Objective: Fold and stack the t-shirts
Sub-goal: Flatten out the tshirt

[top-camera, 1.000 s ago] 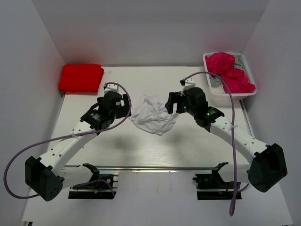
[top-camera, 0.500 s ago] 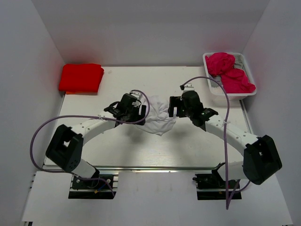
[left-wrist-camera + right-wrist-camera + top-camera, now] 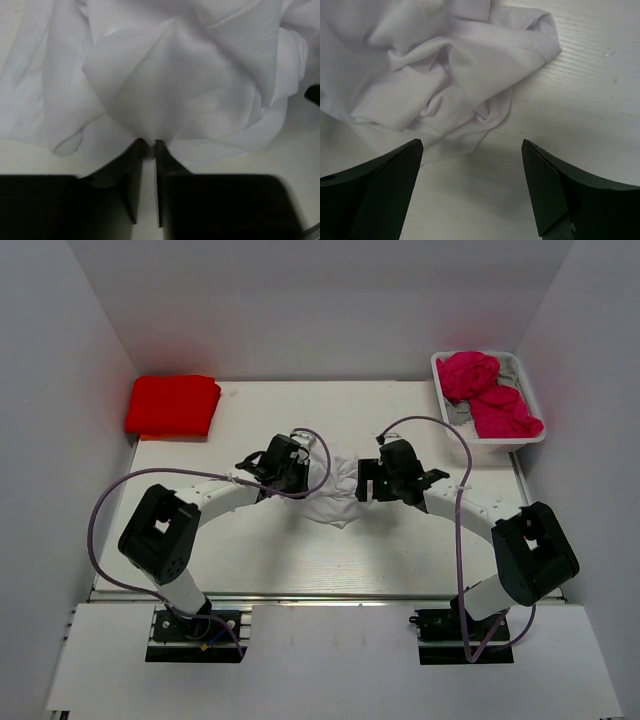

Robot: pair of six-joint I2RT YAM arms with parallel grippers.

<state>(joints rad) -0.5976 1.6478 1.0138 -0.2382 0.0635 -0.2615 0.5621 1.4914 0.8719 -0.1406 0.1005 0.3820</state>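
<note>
White t-shirt [image 3: 333, 503] bunched, axis unclear, left claw [image 3: 148, 144] pinching.

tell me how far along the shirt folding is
Early. Done: the red t-shirt lies folded at the far left corner of the table. In hand: the white t-shirt is a crumpled heap mid-table; the left gripper is shut on a fold of it, and the right gripper is open at its edge. Left: folding the white one, plus the magenta t-shirts bunched in the plastic basket.
</note>
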